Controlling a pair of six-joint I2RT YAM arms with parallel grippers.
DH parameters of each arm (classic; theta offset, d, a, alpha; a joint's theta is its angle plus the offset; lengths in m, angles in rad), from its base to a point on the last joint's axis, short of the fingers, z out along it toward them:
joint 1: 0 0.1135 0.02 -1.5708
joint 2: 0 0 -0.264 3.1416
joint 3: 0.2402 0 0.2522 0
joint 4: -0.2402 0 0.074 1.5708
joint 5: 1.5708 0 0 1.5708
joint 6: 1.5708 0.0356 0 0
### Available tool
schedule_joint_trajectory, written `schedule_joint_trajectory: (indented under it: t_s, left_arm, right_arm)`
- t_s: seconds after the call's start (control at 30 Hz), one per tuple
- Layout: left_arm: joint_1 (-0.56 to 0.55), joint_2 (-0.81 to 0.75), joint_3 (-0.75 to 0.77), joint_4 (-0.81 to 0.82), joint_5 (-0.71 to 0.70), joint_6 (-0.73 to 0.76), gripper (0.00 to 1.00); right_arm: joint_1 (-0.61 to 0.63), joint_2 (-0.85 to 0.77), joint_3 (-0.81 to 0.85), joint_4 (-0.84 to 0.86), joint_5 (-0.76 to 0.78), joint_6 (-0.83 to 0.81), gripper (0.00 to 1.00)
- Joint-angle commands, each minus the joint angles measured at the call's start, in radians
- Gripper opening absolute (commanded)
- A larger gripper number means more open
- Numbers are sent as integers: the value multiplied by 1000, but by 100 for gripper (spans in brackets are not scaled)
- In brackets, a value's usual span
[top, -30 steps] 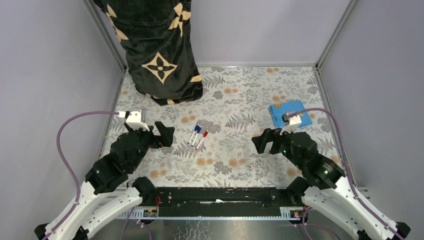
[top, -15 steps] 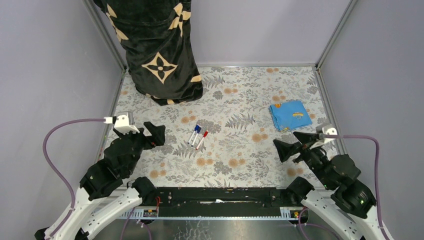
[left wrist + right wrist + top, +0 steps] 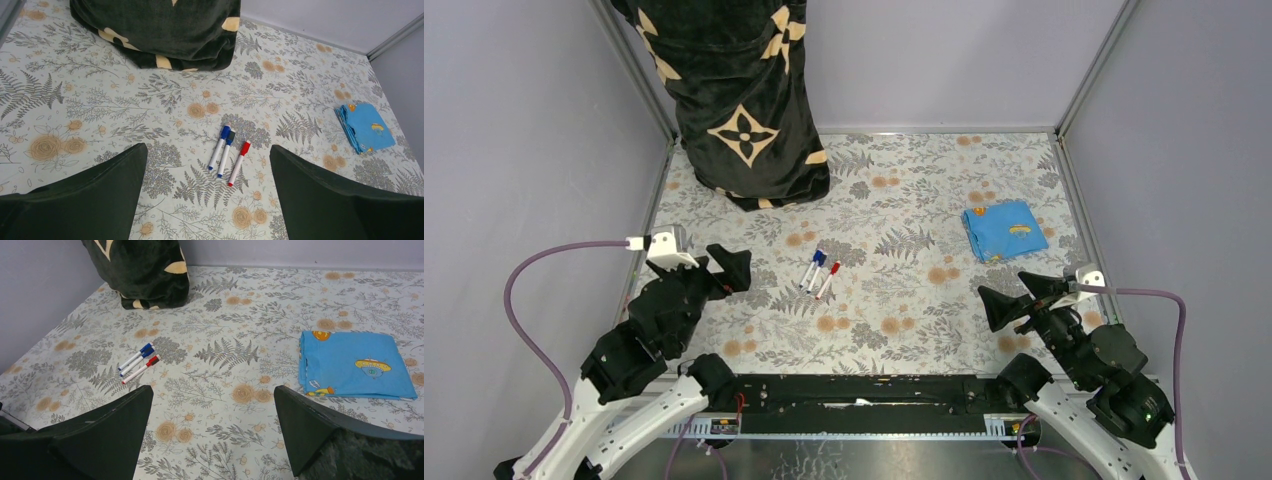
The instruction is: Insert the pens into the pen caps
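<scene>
Three white-barrelled pens lie side by side mid-table, two blue and one red. Each carries its pen cap on the far end: blue caps and a red cap. In the right wrist view the pens lie far to the left. My left gripper hovers left of the pens, open and empty, its fingers wide apart around the view of them. My right gripper hangs at the near right, open and empty, well away from the pens.
A folded blue cloth lies at the right, just beyond my right gripper. A black blanket with tan flower marks stands in the back left corner. Metal rails and grey walls bound the floral table.
My right arm pulled back from over the blue cloth toward the near right corner. My left arm drew back a little to the left. The pens stayed put.
</scene>
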State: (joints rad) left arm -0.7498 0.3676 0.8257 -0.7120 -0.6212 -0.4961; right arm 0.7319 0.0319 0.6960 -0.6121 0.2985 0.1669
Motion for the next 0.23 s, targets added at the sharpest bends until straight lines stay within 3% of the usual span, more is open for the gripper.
schedule_joint_trajectory:
  t_s: [0.0, 0.2]
  left_arm:
    - [7, -10, -5, 11, -10, -3, 98]
    - [7, -12, -2, 19, 5, 4, 98]
  right_arm:
    - [-5, -14, 1, 15, 24, -12, 100]
    - [-4, -20, -3, 15, 38, -7, 100]
